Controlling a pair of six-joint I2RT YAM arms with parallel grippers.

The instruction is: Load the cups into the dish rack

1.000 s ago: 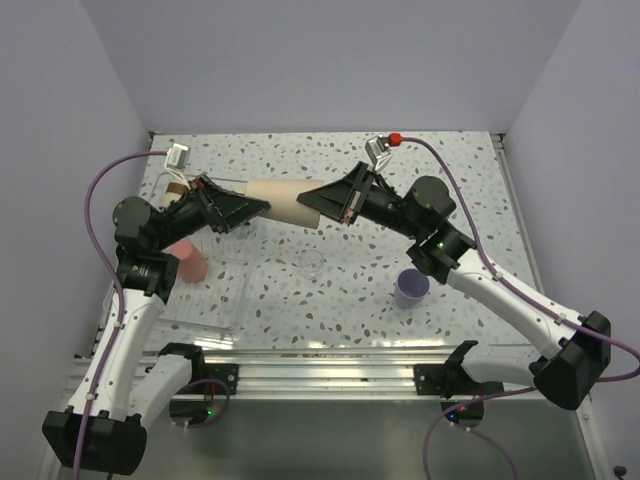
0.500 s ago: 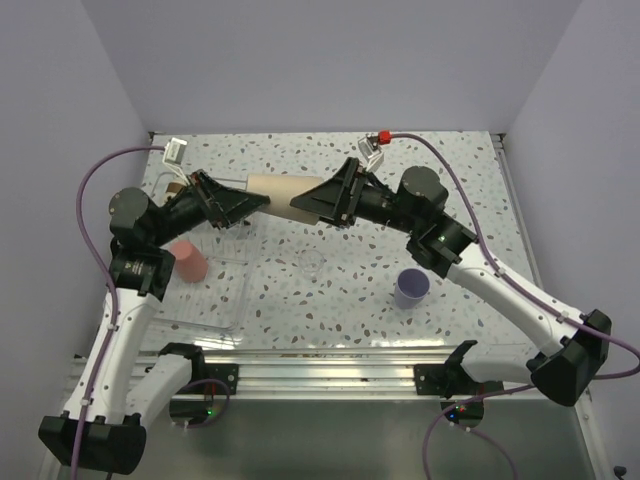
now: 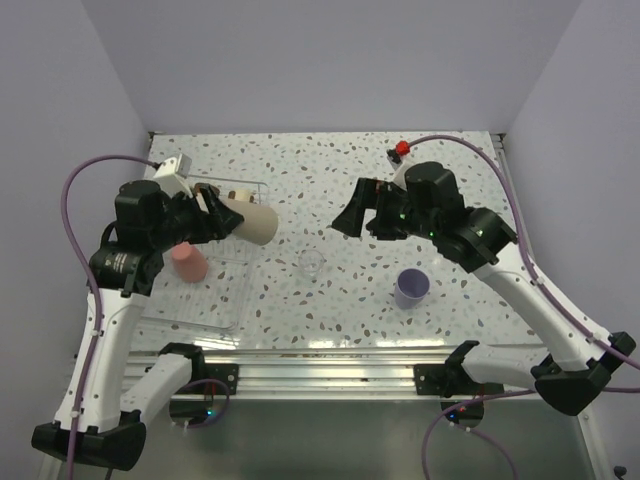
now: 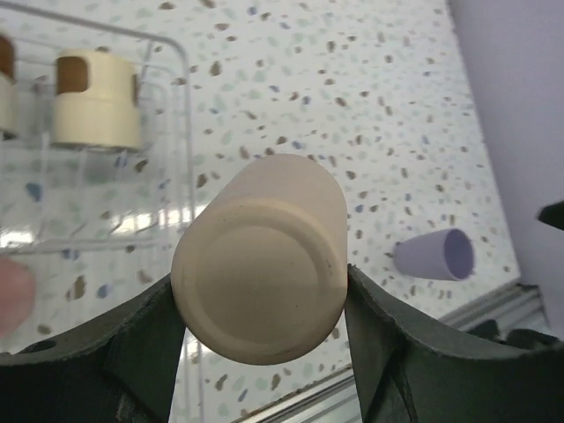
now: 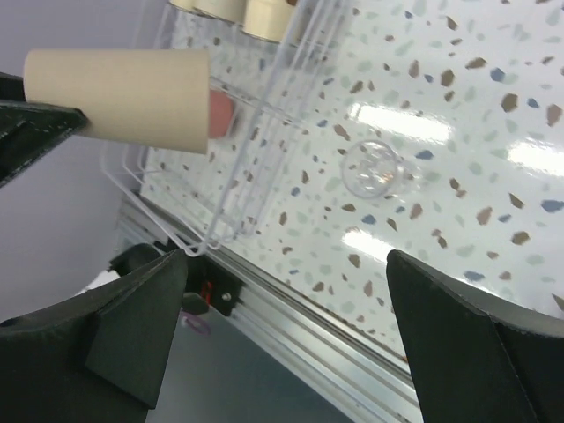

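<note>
Far tabletop (image 3: 330, 165) open; clear cup (image 3: 312, 263), lavender cup (image 3: 411, 287) block mid-table; coral cup (image 3: 187, 262) inside rack (image 3: 212, 303).

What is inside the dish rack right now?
The dish rack holds a coral-red cup, plus cream brown-banded cups at its far end; the left arm and its beige cup hide most of that end from above.

From the left wrist, the coral-red cup (image 4: 9, 291) is a blur cropped at 8 o'clock, and one cream cup (image 4: 3, 101) is cropped at 10 o'clock. From the right wrist, the tall beige cup (image 5: 123, 97) hides most of the coral-red cup.
</note>
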